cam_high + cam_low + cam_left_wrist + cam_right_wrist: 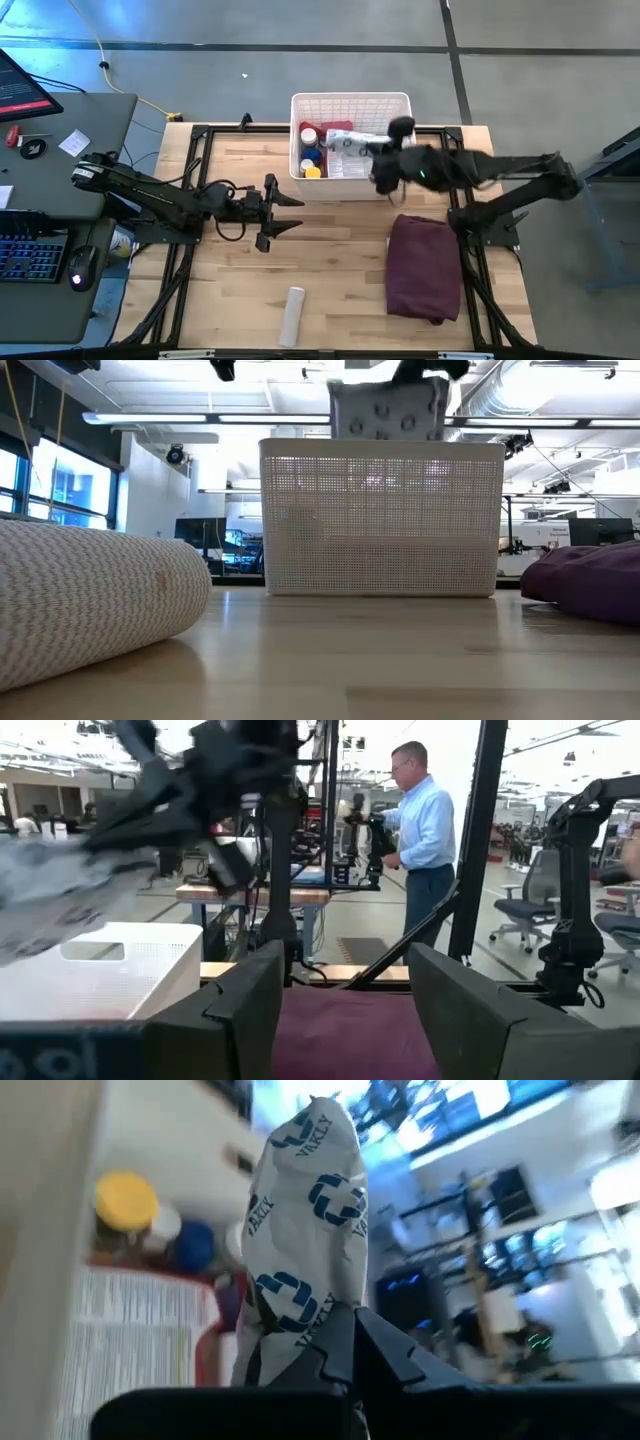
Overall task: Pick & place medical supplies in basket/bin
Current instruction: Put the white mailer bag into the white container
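The white lattice basket (398, 105) stands at the table's far middle and holds small bottles with white, blue and yellow lids (311, 152), a red case and a printed white pack. My right gripper (380, 152) is over the basket's right part, shut on a grey-white packet (305, 1220) with blue logos. The packet shows above the basket's rim in the low view (385, 410). My left gripper (288, 210) is open and empty, left of the table's middle. A white roll (292, 314) lies on its side near the front edge. My right gripper pinches the packet by one end (285, 1330) between its two fingers. The fingers come from the table's right side. The rest of the packet sticks out past the fingertips over the basket's inside. It is lifted clear, above the rim.
A folded maroon cloth (423, 265) lies on the table's right part, in front of the basket. The white roll fills the left of the low view (90, 600). A person (422, 820) stands in the room beyond the table. A desk with a keyboard stands left of the table.
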`<state>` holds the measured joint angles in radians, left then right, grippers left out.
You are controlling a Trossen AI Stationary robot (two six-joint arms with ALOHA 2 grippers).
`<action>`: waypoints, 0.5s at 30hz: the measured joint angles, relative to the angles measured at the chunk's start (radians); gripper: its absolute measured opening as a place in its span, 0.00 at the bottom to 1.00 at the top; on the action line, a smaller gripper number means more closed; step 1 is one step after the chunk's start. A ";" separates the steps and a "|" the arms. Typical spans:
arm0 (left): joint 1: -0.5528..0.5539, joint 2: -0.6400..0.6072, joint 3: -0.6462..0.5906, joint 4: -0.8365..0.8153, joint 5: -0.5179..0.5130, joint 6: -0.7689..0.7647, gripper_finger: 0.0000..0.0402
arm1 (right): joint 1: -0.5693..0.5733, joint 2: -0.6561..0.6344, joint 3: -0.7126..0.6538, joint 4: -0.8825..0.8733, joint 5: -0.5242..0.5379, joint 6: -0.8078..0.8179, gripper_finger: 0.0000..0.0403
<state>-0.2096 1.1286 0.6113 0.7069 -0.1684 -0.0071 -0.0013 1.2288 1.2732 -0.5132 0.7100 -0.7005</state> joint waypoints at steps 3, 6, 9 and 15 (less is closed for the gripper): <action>0.000 0.000 0.000 -0.002 -0.001 0.000 0.61 | -0.135 0.015 0.000 -0.043 -0.147 0.036 0.00; 0.000 0.000 0.000 -0.008 0.001 -0.001 0.61 | -0.241 0.039 -0.001 -0.090 -0.245 0.069 0.00; 0.000 0.000 0.000 -0.025 0.002 -0.005 0.61 | -0.314 0.053 -0.001 -0.128 -0.354 0.076 0.00; 0.000 0.000 0.000 -0.028 0.001 -0.005 0.61 | -0.405 0.077 -0.011 -0.163 -0.477 0.118 0.00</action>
<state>-0.2100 1.1286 0.6113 0.6786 -0.1673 -0.0120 -0.4064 1.3056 1.2622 -0.6761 0.2332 -0.5824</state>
